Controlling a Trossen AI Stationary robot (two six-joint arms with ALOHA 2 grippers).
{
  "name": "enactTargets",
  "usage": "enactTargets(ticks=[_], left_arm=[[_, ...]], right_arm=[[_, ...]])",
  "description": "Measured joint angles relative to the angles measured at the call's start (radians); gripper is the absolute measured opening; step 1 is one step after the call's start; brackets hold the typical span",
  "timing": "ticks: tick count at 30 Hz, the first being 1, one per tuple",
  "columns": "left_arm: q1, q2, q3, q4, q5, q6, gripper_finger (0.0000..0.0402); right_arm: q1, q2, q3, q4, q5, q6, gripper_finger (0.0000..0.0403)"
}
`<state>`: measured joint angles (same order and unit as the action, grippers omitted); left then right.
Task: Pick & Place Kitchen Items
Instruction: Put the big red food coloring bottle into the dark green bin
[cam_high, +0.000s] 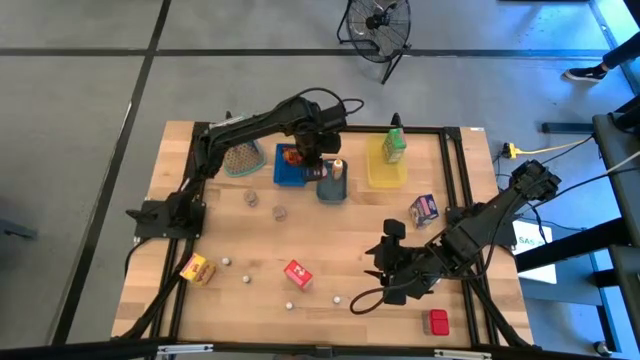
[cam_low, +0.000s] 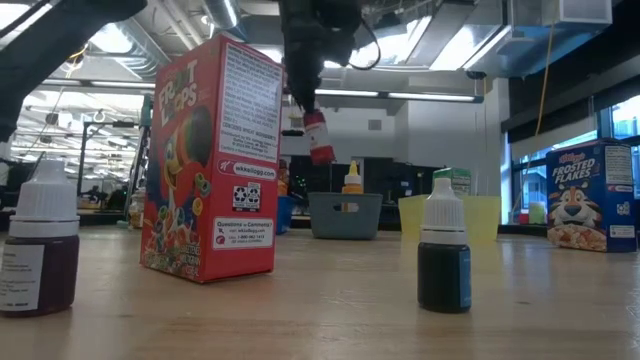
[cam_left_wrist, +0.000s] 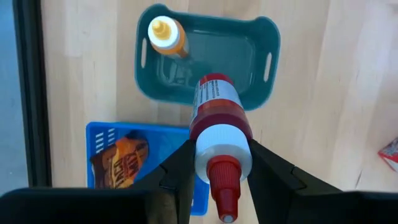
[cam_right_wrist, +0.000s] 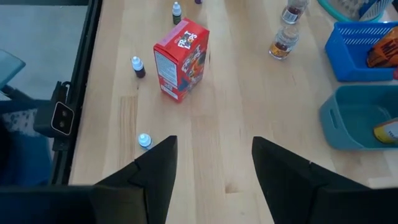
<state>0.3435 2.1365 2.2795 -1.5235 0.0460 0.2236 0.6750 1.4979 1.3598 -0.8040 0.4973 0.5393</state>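
Observation:
My left gripper (cam_high: 313, 160) hangs over the far middle of the table, shut on a red sauce bottle (cam_left_wrist: 214, 115) with a white shoulder and a red nozzle. Below the bottle stands a grey tray (cam_left_wrist: 249, 37) with an orange-capped yellow bottle (cam_left_wrist: 166, 36) upright in it. Beside it, a blue tray (cam_left_wrist: 102, 134) holds a brown packet (cam_left_wrist: 121, 155). My right gripper (cam_right_wrist: 214, 168) hovers open over the near right part of the table, with nothing between its fingers. A red carton (cam_right_wrist: 181, 59) stands upright on the table in front of it. My left gripper pinches the red bottle's white shoulder (cam_left_wrist: 221, 149), just below the nozzle, between its two fingers. The fingers point down from above. The bottle hangs below them (cam_low: 318, 137), nozzle end up, slightly tilted and clear of the trays.
A yellow tray (cam_high: 386, 170) with a green carton (cam_high: 394, 145) stands at the far right, and a mesh basket (cam_high: 240, 158) at the far left. A blue-white cereal box (cam_high: 424, 209), a yellow-orange carton (cam_high: 197, 268), small jars (cam_high: 251, 198) and tiny bottles (cam_right_wrist: 137, 66) are scattered about.

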Motion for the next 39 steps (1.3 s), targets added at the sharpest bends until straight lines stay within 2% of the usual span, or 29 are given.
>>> enactTargets(ticks=[15, 39], left_arm=[[0.019, 0.027, 0.0, 0.062, 0.0, -0.046, 0.0115], [0.019, 0.193, -0.001, 0.081, 0.037, -0.003, 0.0115]], right_arm=[[0.0, 0.0, 0.0, -0.01, 0.0, -0.032, 0.0211], [0.001, 0.0, 0.0, -0.026, 0.0, -0.032, 0.0211]])
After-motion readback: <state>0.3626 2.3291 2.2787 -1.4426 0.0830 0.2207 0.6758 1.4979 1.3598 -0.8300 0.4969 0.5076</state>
